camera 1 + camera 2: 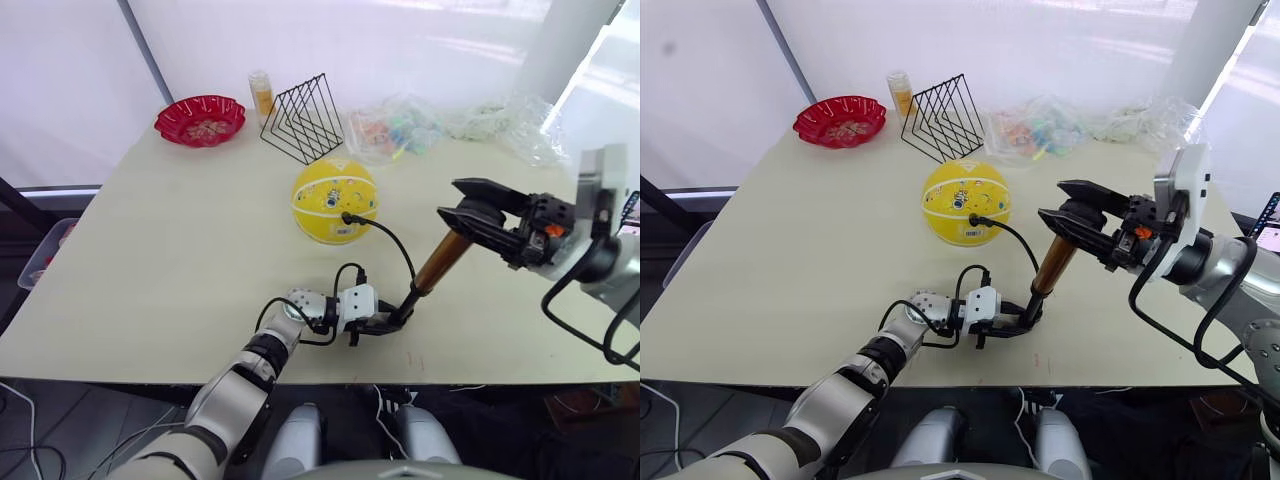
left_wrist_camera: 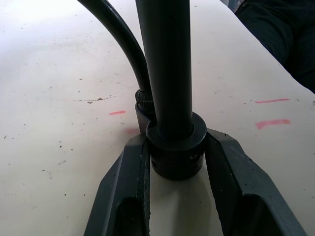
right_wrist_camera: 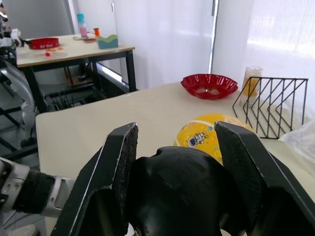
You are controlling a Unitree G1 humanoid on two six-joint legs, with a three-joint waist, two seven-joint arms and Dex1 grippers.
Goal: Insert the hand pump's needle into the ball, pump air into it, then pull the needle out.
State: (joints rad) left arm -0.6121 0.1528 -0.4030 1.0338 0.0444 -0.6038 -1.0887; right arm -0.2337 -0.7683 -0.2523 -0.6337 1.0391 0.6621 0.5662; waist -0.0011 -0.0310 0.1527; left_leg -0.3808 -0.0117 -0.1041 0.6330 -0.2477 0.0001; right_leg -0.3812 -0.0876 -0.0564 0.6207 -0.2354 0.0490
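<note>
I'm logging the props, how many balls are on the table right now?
1: the yellow ball sits mid-table, in front of the black wire rack, with the hand pump's hose plugged into it. Others may be hidden.

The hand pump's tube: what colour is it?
Gold, the hand pump's tube; clearest in the right eye view.

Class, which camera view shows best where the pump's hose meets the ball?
The left eye view: the hose runs unblocked to the ball. The right eye view shows the same. The right wrist view shows part of the ball behind the pump's handle.
</note>
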